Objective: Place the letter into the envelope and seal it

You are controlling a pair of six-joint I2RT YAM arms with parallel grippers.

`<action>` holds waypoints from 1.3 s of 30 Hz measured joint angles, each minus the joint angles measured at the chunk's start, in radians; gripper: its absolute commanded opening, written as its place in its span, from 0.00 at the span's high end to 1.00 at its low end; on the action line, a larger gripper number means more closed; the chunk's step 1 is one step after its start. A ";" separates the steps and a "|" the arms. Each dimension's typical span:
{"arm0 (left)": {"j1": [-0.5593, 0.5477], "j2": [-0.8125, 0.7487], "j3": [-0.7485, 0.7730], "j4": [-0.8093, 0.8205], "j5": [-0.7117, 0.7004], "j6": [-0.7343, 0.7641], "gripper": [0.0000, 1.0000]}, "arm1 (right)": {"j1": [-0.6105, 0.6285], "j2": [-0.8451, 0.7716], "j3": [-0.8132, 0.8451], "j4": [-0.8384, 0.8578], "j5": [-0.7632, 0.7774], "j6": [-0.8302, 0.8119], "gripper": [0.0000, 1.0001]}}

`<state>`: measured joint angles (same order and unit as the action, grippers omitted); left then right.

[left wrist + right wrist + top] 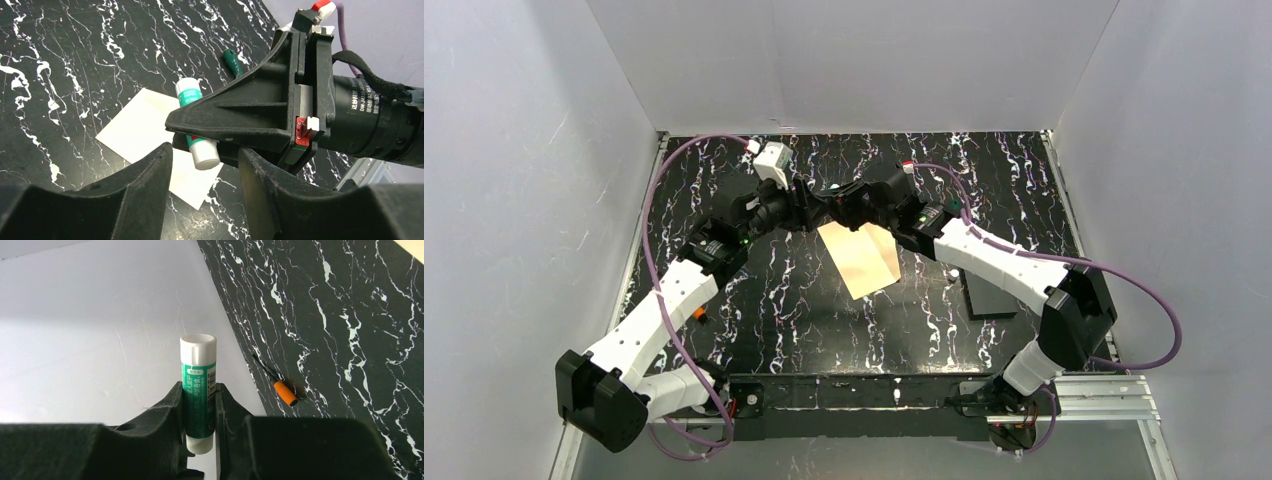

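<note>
Checked all three views. Found the right gripper [199, 388] clamped on a glue stick [199, 375] with a green label and white ends, squeezed across the middle of the tube. Saw that stick held in the air right above the envelope [137, 127], one white end pointing down toward the paper. Found the left gripper [205, 149] nose to nose with the right one, also above the envelope, fingers [150, 180] spread and nothing pinched. Noted the stick's lower white end just past the gap between them, clear of both. Saw the envelope lying flat on the bench [60, 65], pale cream from the left wrist, more tan from overhead, with a creased flap along its right edge. Couldn't tell the letter apart from the envelope in any view, so couldn't say whether inside or underneath. Spotted a green-handled screwdriver [233, 61] on the bench near the envelope, not touching it. Spotted an orange-handled screwdriver [285, 393] well left of the envelope, close to the left arm [664, 310].
</note>
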<state>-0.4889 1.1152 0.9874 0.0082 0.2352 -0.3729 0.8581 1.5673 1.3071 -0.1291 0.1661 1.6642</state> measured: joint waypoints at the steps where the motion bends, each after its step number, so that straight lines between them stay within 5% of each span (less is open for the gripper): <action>1: -0.008 0.005 0.000 -0.002 -0.008 0.003 0.51 | 0.001 0.003 0.000 0.000 -0.003 0.011 0.97; 7: -0.021 0.011 0.000 -0.014 -0.019 0.002 0.52 | 0.004 0.017 0.000 0.006 -0.018 0.067 0.98; 16: -0.023 0.054 0.009 -0.029 -0.080 -0.054 1.00 | 0.000 0.031 0.000 0.006 -0.028 0.095 0.92; 18: -0.025 0.063 0.013 -0.037 -0.092 -0.065 1.00 | 0.000 0.034 0.000 -0.001 -0.020 0.095 0.78; 22: -0.026 0.068 0.019 -0.051 -0.088 -0.064 1.00 | 0.000 0.034 0.000 -0.003 -0.018 0.092 0.24; 25: -0.024 0.080 0.040 -0.097 -0.067 -0.057 1.00 | -0.001 0.014 -0.008 0.002 -0.040 0.018 0.11; 33: 0.038 0.110 0.171 -0.220 0.224 -0.067 1.00 | -0.152 -0.195 -0.171 0.060 -0.217 -0.270 0.09; 39: 0.103 0.122 0.215 -0.196 0.454 -0.126 1.00 | -0.238 -0.286 -0.286 0.167 -0.381 -0.337 0.09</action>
<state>-0.3862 1.2369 1.2022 -0.1879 0.6891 -0.4988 0.6197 1.2816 1.0214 0.0376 -0.2146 1.3273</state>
